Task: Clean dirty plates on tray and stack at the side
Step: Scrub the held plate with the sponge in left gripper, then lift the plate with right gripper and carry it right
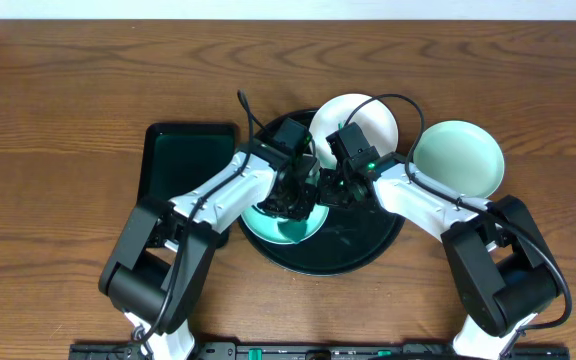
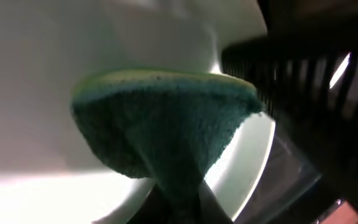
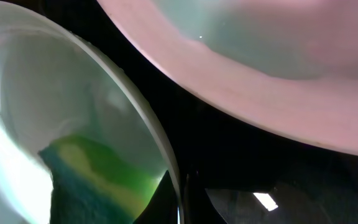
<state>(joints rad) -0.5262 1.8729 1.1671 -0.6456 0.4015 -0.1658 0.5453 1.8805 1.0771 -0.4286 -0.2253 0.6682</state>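
Observation:
On the round black tray lies a pale mint plate. My left gripper is shut on a green and yellow sponge, which presses on that plate. Across from it, my right gripper is shut on the rim of this plate; the rim runs down between its fingers. The sponge shows over the plate's face in the right wrist view. A white plate rests at the tray's far edge and fills the top of the right wrist view. Another mint plate lies on the table to the right.
A rectangular black tray lies on the wooden table left of the round tray. Both arms meet over the round tray's middle. A black cable loops over the tray's far side.

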